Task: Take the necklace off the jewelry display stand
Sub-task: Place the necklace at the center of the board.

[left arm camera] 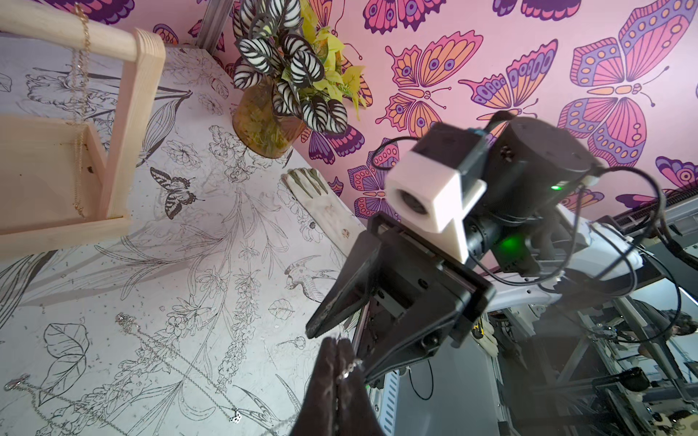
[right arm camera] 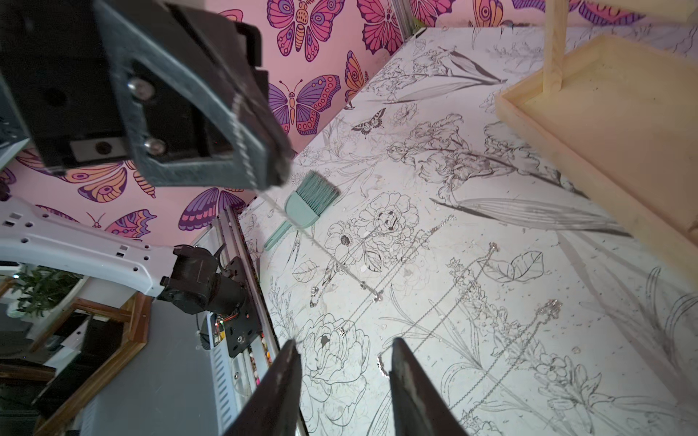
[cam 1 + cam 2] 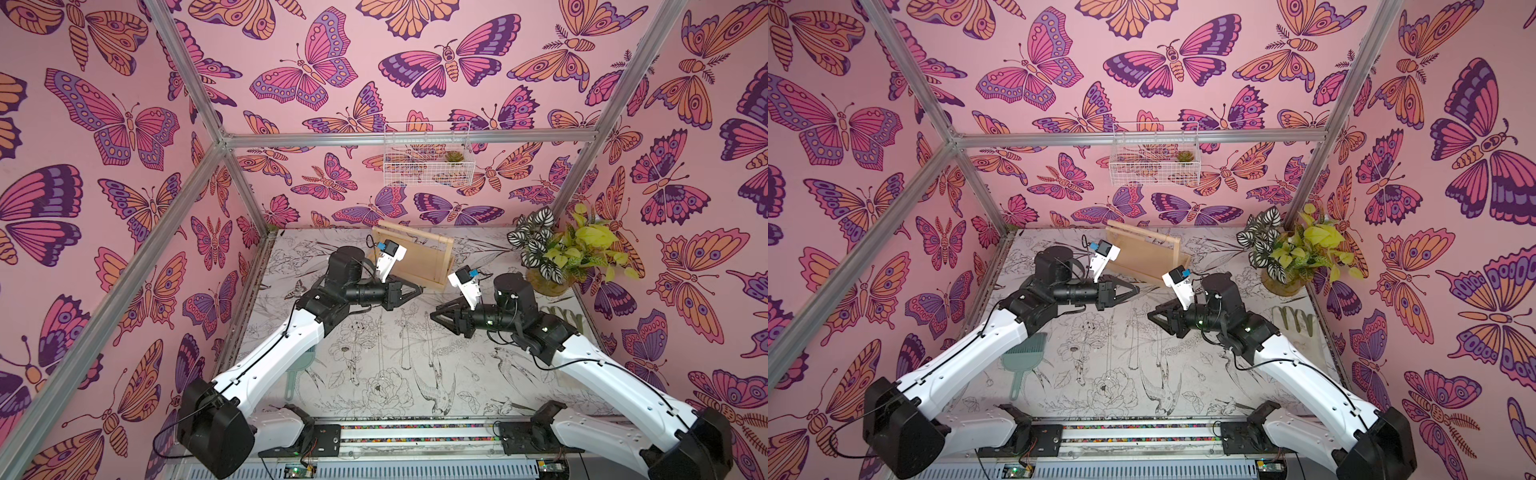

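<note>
Where both top views take in the table (image 3: 478, 374), the jewelry display stand (image 3: 415, 261) is seen at its rear, behind the two grippers. The left gripper (image 3: 419, 287) is found just in front of the stand's base. The right gripper (image 3: 433, 314) is near it, and the two are pointed towards each other.

In the left wrist view, a gold necklace (image 1: 80, 113) is observed hanging from the stand's crossbar (image 1: 56, 32). The left gripper's jaws are pressed together on a silver chain (image 1: 350, 367).

In the right wrist view, that chain is traced from the left gripper's tip down to the table, where other silver necklaces (image 2: 464, 279) are laid out. The right gripper's fingers (image 2: 406, 381) are held moderately apart, with nothing between them.
</note>
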### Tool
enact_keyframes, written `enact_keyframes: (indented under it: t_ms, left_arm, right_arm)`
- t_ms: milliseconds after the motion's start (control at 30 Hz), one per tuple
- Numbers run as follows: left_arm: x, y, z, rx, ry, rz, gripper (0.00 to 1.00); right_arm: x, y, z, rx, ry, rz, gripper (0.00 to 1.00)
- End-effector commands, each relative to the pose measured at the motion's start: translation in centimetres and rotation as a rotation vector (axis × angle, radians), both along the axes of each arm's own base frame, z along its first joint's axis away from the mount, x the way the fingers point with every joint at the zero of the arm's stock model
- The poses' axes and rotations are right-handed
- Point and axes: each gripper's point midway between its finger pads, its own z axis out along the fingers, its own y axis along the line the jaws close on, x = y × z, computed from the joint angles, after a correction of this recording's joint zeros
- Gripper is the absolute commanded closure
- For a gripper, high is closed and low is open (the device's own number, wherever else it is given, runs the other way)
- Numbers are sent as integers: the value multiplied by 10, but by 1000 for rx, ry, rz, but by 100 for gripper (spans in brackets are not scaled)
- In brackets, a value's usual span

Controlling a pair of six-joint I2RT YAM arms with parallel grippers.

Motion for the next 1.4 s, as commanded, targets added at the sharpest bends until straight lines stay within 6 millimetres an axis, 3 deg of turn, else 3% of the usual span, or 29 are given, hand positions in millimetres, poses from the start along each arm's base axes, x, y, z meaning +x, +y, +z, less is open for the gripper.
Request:
enact_keyframes:
  t_ms: [0, 300, 667, 933, 1000, 1200, 1367]
  left_arm:
    - [3, -3, -8, 26, 31, 4, 100]
    - [-1, -7, -6, 23, 20, -19, 100]
    - [-9, -14, 0, -2, 29, -95, 100]
    - [-11, -15, -4, 0, 42, -107, 100]
    - [-11, -15, -4, 0, 41, -109, 100]
    - [-11, -15, -5, 5, 38, -109, 100]
    - [-10, -13, -12, 38, 32, -100, 100]
  right_arm:
    - [-3, 8, 17, -29, -80, 15, 59]
    - [14, 0, 24, -65, -133, -99, 57]
    - [23, 18, 22, -51, -136, -50, 57]
    - [27, 23, 36, -17, -164, -43, 60]
    - [28, 24, 38, -14, -165, -43, 65]
    - [29, 23, 40, -13, -170, -52, 93]
    - [25, 19, 42, -13, -167, -57, 100]
